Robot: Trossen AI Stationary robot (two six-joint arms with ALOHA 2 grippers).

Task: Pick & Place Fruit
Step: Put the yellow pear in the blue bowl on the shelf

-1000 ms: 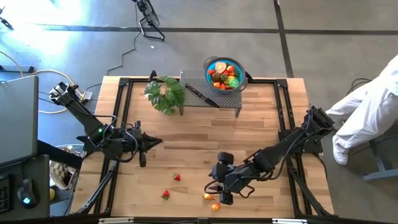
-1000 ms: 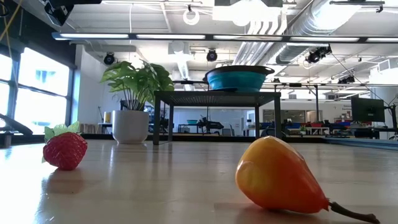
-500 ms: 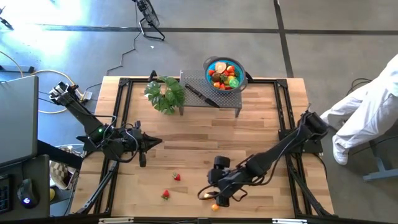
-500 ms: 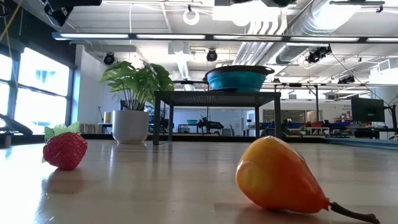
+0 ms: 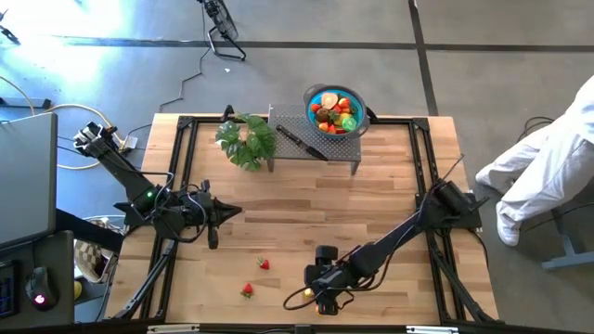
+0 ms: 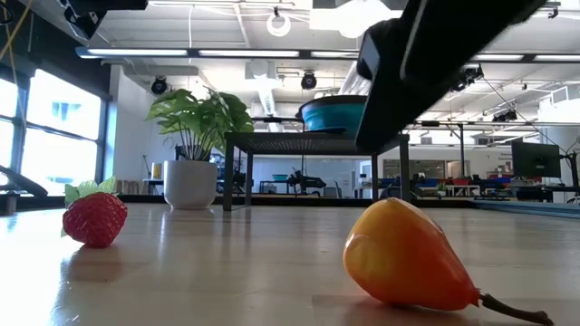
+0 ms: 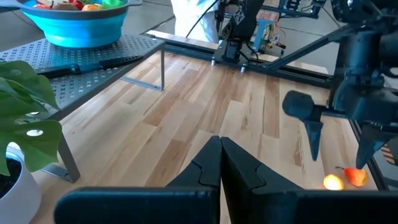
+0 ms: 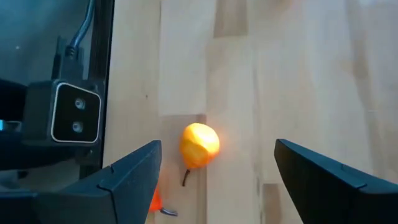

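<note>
Right pincer (image 5: 316,299): lower centre of the high view, fingers spread wide above a yellow-orange pear (image 8: 199,145) on the desk (image 5: 371,199).
Left pincer (image 5: 215,241): left of centre, clenched, empty.
Strawberries (image 5: 264,264): lower left of centre.

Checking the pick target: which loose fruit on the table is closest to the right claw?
The yellow-orange pear, lying between the open right claw fingers; both strawberries lie farther left.

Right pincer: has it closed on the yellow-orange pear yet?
No. The right pincer stands open above the pear, fingers apart on either side.
</note>
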